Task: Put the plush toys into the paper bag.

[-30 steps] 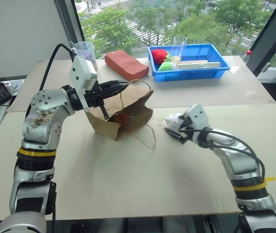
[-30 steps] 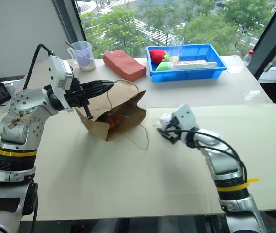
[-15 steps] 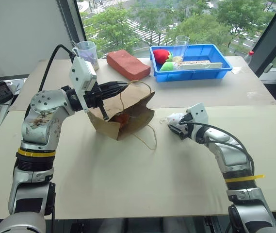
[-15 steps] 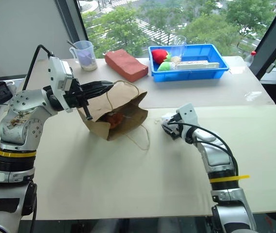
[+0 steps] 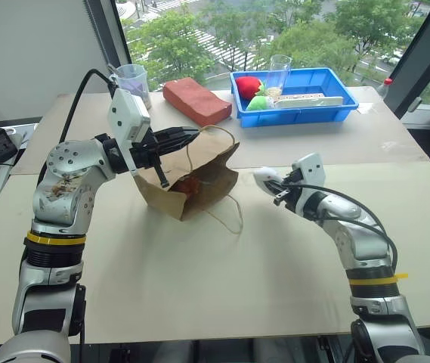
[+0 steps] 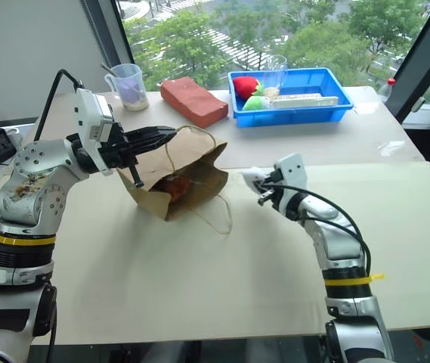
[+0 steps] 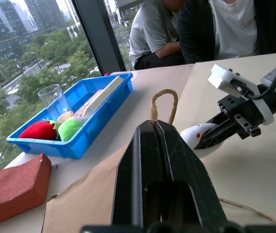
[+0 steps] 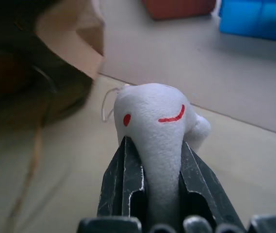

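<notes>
The left tool (image 5: 183, 136) is pressed together on one loop handle of the bag (image 5: 207, 178) and holds that side up so the mouth gapes toward the right arm. The bag's base rests on the worktop (image 5: 199, 280); its other handle (image 5: 233, 215) trails loose over the surface in front. Inside the mouth the orange-brown toy (image 5: 188, 185) lies in shadow, partly hidden by the paper wall.

The right tool (image 5: 273, 189) is clamped on the white toy (image 8: 152, 126), whose rounded head with two red marks sticks out past the fingertips (image 8: 123, 170). The toy is off the worktop, near the bag's mouth but apart from it, with open surface between them.

Behind the bag, on the far worktop, lies a red brick (image 5: 196, 100). A measuring cup (image 5: 131, 79) stands to its left. To its right sits a blue tray (image 5: 351, 106) holding a red strawberry (image 5: 249, 85), a green soft thing (image 5: 258, 102), a clear glass (image 5: 279, 72) and a pale flat box (image 5: 313, 99). In the left wrist view two seated people (image 7: 196, 29) show beyond the worktop's edge. Nothing lies directly between the white toy and the bag opening.
</notes>
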